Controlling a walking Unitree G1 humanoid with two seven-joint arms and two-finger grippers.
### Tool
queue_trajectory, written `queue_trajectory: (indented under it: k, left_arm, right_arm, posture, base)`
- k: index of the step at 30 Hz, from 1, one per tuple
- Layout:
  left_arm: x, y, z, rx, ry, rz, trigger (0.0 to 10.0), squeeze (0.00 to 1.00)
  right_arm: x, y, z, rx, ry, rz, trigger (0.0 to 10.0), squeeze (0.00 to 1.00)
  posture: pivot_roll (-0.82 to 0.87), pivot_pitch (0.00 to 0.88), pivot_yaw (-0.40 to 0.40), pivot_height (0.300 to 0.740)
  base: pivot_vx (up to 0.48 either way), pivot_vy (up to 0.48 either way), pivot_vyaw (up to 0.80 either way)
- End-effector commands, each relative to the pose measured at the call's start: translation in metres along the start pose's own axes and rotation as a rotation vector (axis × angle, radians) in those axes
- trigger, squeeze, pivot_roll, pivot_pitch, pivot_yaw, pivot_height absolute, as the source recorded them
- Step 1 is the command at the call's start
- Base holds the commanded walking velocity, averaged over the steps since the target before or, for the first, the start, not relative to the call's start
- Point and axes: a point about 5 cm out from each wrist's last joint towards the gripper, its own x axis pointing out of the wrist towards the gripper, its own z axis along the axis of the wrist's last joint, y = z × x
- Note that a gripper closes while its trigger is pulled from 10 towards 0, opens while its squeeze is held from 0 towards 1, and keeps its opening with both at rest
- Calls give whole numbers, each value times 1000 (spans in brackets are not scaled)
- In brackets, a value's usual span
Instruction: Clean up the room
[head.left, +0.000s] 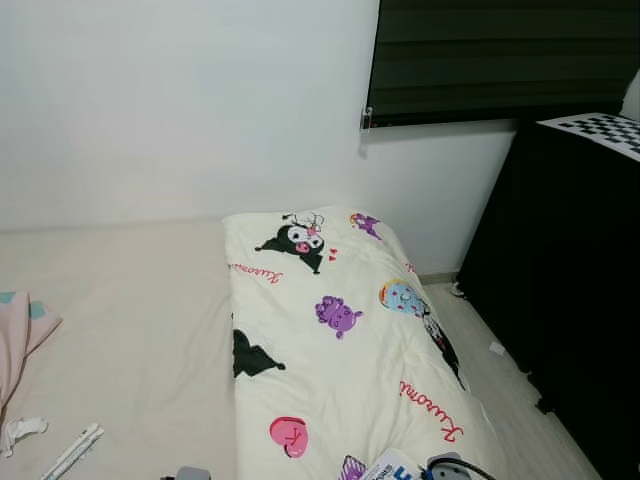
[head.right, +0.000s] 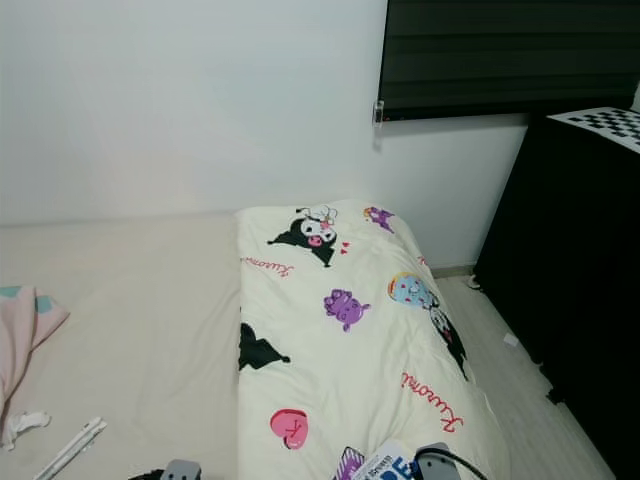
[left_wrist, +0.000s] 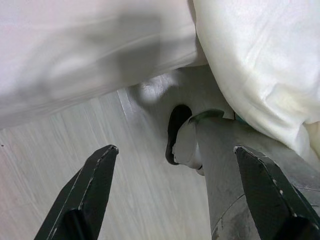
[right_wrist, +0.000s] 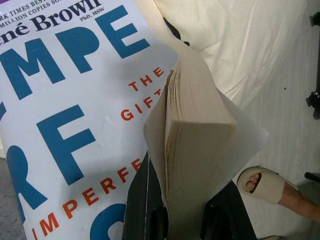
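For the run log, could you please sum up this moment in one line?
right gripper: shut on book | left gripper: open over floor | ahead: quilt on bed

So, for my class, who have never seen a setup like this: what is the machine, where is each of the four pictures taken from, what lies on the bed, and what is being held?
This is a walking humanoid robot with two arms. Two pictures come from the camera eyes in its head, looking down at a bed beside a white wall. On it lie a cream cartoon-print quilt and, at the robot's left, a pink cloth.

The other two pictures come from cameras on its wrists. The left gripper hangs with jaws open above pale wooden floor beside the bedding. The right gripper has its jaws shut on a paperback book with a white cover and blue lettering. A person's sandalled foot stands on the floor nearby.
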Motion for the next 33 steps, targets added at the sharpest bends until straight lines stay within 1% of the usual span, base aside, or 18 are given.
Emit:
queue_trajectory:
  k: [1,4,5,15,19,30,33]
  left_arm:
    - [-2,6,1,-6,-3,11,10000,0]
    - [-3,9,-3,-26,-4,22,10000,0]
    - [-5,12,-7,-35,3,28,10000,0]
    - [-6,12,-11,-49,1,21,10000,0]
    - [-6,10,-13,-48,6,15,10000,0]
    - [-4,11,-4,-46,-11,12,10000,0]
    - [-5,16,-3,-106,-5,46,10000,0]
  right_arm:
    - [-3,15,-21,-27,97,61,10000,0]
    - [-4,13,-23,-31,101,60,10000,0]
    - [-4,11,-25,-35,105,57,10000,0]
    - [-3,7,-22,-28,96,48,10000,0]
    - [-5,8,-26,-21,105,53,10000,0]
    - [-5,9,-28,-8,107,49,10000,0]
    - [-4,7,-25,52,103,28,10000,0]
  posture:
    - [16,0,-42,740]
    - [29,0,-56,740]
    - [29,0,-57,740]
    - [19,0,-56,740]
    - [17,0,-50,740]
    - [11,0,-44,740]
    - [0,0,-36,740]
  base:
    - [0,0,0]
    - [0,0,0]
    - [0,0,0]
    - [0,0,0]
    - [0,0,0]
    - [0,0,0]
    - [0,0,0]
